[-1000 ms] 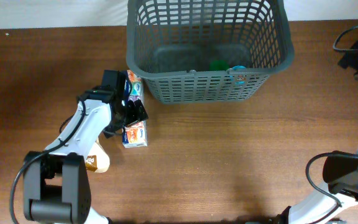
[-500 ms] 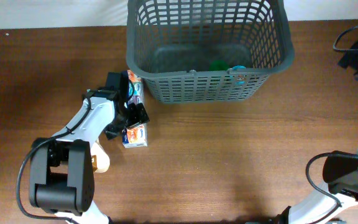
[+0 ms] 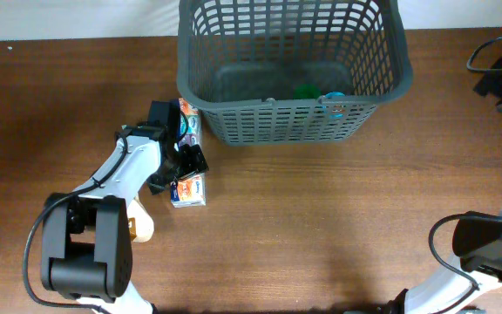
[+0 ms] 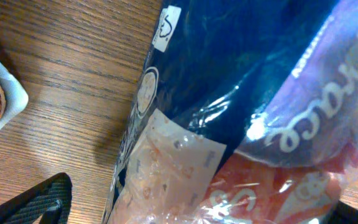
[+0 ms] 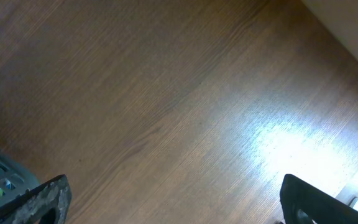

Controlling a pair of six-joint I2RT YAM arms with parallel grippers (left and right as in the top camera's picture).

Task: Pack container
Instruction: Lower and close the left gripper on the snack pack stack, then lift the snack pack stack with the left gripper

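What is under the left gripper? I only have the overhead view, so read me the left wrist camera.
Observer: A glossy dark blue packet with white lettering fills that view, very close under the left gripper.
Operator: Now report the right gripper from its own camera.
Observer: The right gripper is open above the table, with nothing between its fingers.
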